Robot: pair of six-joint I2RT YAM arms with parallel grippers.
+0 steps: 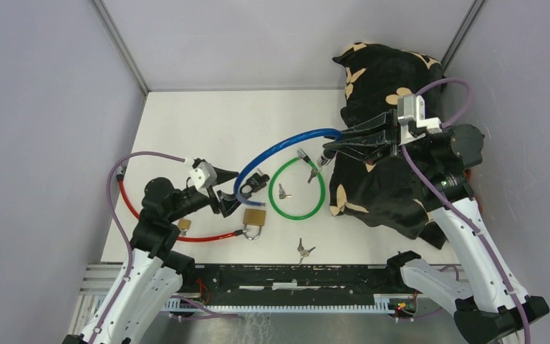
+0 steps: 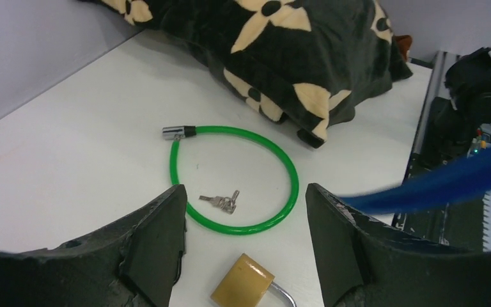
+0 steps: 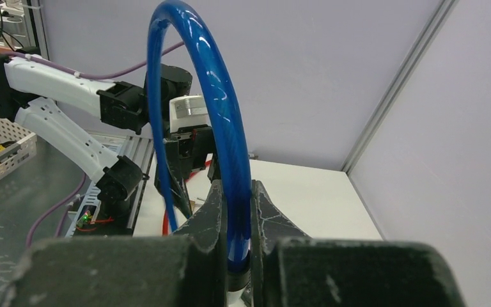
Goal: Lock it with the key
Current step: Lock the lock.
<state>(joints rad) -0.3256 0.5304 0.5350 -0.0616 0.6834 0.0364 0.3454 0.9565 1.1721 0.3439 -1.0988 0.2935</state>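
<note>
A blue cable lock [image 1: 286,140] arcs above the table. My right gripper [image 1: 327,147] is shut on one end of it, and the cable [image 3: 220,115] rises from between the shut fingers [image 3: 235,192]. Its free end hangs by my left gripper [image 1: 233,192]. That gripper [image 2: 244,188] is open with nothing between its fingers, and the blue cable [image 2: 447,182] passes outside its right finger. A bunch of keys [image 2: 222,201] lies inside a green cable ring [image 2: 291,185] ahead of it. A brass padlock [image 2: 243,289] lies just under the jaws.
A black cushion with beige flowers [image 1: 387,107] fills the back right. A red cable [image 1: 150,222] curves by the left arm with the brass padlock [image 1: 254,218] on it. A second key bunch [image 1: 303,249] lies near the front edge. Grey walls close in the table.
</note>
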